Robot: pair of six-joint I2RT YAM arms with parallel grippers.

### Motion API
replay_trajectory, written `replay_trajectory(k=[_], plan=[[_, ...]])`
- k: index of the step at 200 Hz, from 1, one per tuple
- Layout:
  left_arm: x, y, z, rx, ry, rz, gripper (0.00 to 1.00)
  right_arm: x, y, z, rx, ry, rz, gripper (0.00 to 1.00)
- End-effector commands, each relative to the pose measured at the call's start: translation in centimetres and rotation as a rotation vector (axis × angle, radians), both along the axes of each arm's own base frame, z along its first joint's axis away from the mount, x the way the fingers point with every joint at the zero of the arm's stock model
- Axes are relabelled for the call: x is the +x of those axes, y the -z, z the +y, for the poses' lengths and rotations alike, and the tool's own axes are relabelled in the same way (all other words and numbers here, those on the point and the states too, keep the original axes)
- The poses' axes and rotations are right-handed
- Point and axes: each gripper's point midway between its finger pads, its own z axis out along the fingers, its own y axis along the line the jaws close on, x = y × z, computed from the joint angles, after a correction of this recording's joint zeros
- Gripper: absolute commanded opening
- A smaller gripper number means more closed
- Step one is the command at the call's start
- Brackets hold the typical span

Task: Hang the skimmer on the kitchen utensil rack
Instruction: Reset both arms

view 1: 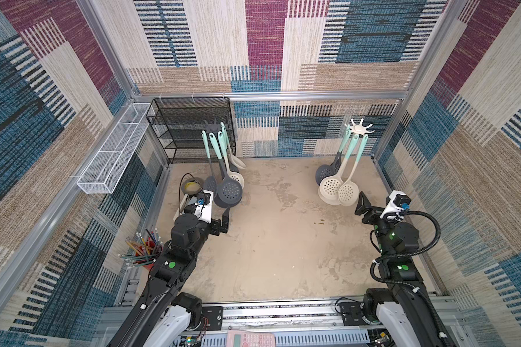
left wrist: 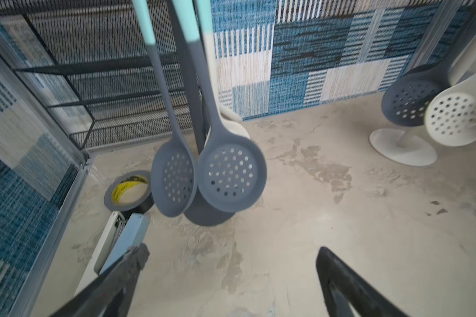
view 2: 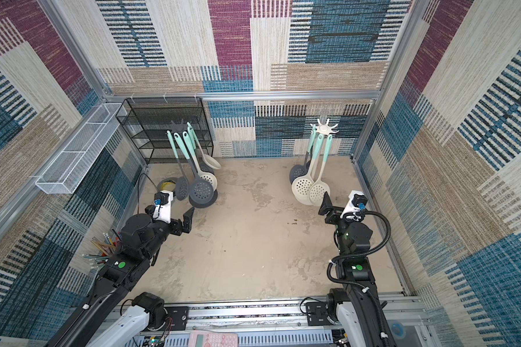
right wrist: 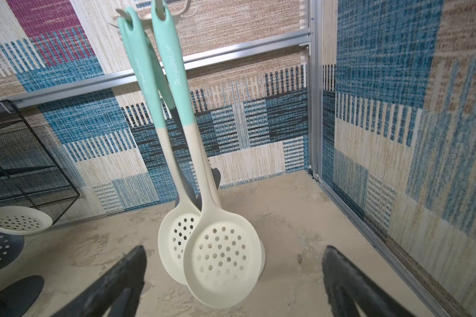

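Observation:
A white utensil rack (view 1: 358, 128) (view 2: 324, 128) stands at the back right. From its hooks hang two cream skimmers (view 1: 331, 186) (right wrist: 223, 258) and two grey utensils (view 1: 324, 174), all with mint handles. My right gripper (view 1: 363, 207) (right wrist: 235, 249) is open and empty, just in front of the cream heads and apart from them. At the back left a grey rack (view 1: 212, 127) carries several skimmers (left wrist: 231, 173). My left gripper (view 1: 220, 220) (left wrist: 231, 252) is open with nothing in it, a little short of that rack's base.
A black mesh shelf (view 1: 190, 129) fills the back left corner, with a white wire basket (view 1: 115, 147) on the left wall. A tape roll (left wrist: 128, 192) and a white box (left wrist: 107, 247) lie by the left gripper. A pencil cup (view 1: 146, 252) stands front left.

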Motion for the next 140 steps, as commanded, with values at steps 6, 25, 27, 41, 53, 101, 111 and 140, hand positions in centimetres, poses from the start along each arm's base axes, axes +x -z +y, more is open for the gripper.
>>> replay_trajectory(k=[6,25,27,41,53,101,111,140], plan=[[1.0,1.7,2.7,-0.025,-0.129,-0.04,1.0,0.0,-0.2,-0.3,0.034,0.014,-0.086,0.99],[2.2,4.2,3.6,-0.039,-0.156,-0.008,1.0,0.1,1.5,-0.5,0.013,0.031,-0.072,0.98],[2.4,4.5,3.7,-0.04,-0.157,-0.004,1.0,0.1,1.7,-0.5,0.008,0.031,-0.068,0.98],[3.2,6.7,4.4,-0.04,-0.168,0.034,1.0,0.0,3.0,-0.9,-0.018,0.054,-0.049,0.98],[3.7,8.4,5.1,-0.038,-0.19,0.068,1.0,-0.1,3.9,-1.2,-0.03,0.072,-0.029,0.98],[5.0,12.0,6.5,-0.049,-0.196,0.142,1.0,0.3,6.8,-1.4,-0.032,0.084,0.016,0.99],[5.2,12.5,7.0,-0.053,-0.209,0.149,1.0,0.6,7.3,-1.4,-0.036,0.083,0.032,0.99],[6.3,12.2,7.5,-0.082,-0.209,0.108,1.0,1.6,8.4,-1.3,-0.05,0.074,0.067,0.99]])
